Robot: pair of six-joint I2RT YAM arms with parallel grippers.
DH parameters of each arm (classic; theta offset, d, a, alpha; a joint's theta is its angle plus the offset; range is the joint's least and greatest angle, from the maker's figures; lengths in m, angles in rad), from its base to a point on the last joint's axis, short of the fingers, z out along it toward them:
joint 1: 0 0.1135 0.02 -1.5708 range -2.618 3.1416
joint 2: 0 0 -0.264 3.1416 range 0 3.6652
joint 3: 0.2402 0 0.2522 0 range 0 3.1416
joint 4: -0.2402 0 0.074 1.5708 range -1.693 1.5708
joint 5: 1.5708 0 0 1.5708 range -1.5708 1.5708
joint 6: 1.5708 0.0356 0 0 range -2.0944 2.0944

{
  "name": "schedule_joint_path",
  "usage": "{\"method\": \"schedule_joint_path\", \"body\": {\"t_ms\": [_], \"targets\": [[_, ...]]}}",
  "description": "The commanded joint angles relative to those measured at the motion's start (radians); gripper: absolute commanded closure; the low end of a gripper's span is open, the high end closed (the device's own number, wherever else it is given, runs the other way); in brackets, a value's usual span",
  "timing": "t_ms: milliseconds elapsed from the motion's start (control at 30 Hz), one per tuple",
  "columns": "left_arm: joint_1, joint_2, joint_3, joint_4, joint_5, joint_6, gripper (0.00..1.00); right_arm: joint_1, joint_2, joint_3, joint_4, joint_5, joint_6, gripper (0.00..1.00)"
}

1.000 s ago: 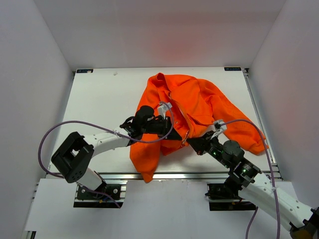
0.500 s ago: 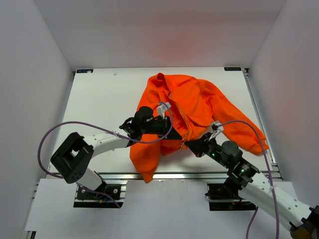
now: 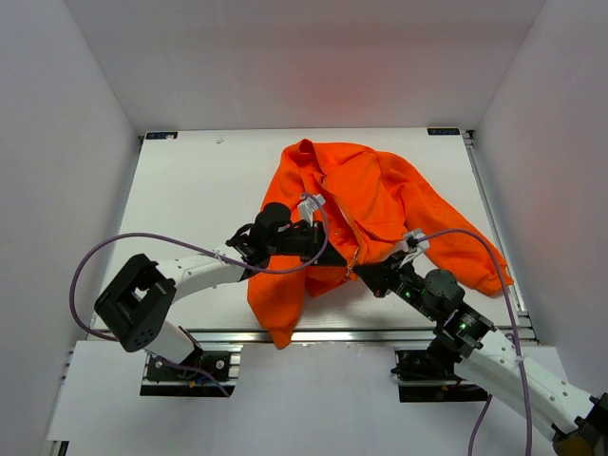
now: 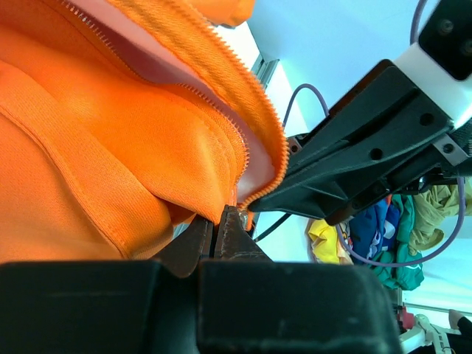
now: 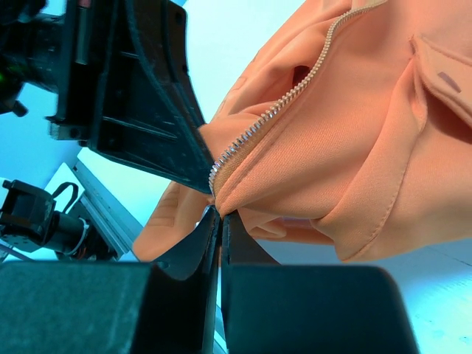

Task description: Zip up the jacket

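Observation:
The orange jacket (image 3: 385, 195) lies crumpled on the white table (image 3: 190, 199), collar at the far side, its front partly open. Its pale zipper (image 3: 351, 233) runs down toward the near hem. My left gripper (image 3: 337, 258) is shut on the hem edge at the bottom of one zipper side (image 4: 221, 215). My right gripper (image 3: 366, 275) is shut on the other side's bottom edge (image 5: 220, 215). The two grippers nearly touch, each holding fabric (image 4: 110, 147) well above the table. The zipper teeth (image 5: 280, 103) rise from my right jaws. The slider itself is not clearly visible.
The jacket's flap pocket (image 5: 442, 74) sits right of the zipper. One sleeve (image 3: 275, 304) hangs toward the front rail (image 3: 380, 334); the other sleeve (image 3: 465, 252) spreads right. A purple cable (image 3: 95, 256) loops at left. White walls enclose the table.
My right gripper has shifted slightly left toward the left gripper, carrying the hem with it. The left arm and the rest of the jacket have barely moved.

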Motion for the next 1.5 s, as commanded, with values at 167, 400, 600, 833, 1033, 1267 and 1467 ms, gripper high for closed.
{"method": "schedule_joint_path", "body": {"t_ms": [167, 400, 600, 833, 1033, 1267, 1467], "targets": [[-0.004, -0.078, -0.001, 0.003, 0.000, 0.023, 1.00, 0.002, 0.007, 0.029, 0.072, 0.045, -0.018, 1.00], [-0.004, -0.070, 0.012, -0.013, -0.006, 0.033, 1.00, 0.002, -0.010, 0.019, 0.098, 0.017, -0.034, 1.00], [-0.004, -0.072, -0.008, 0.019, 0.006, 0.007, 1.00, 0.002, -0.010, 0.027, 0.093, -0.059, -0.087, 1.00], [-0.004, -0.107, -0.017, 0.016, -0.026, 0.000, 1.00, 0.002, 0.005, 0.041, 0.072, -0.088, -0.095, 1.00], [-0.004, -0.118, -0.031, 0.023, -0.023, -0.001, 1.00, 0.002, 0.002, 0.036, 0.095, -0.040, -0.077, 1.00], [-0.004, -0.110, -0.027, 0.023, -0.022, -0.001, 1.00, 0.002, 0.016, 0.038, 0.136, -0.057, -0.081, 1.00], [-0.004, -0.097, -0.019, 0.022, -0.019, -0.003, 1.00, 0.002, 0.025, 0.038, 0.139, -0.062, -0.078, 1.00]]}}
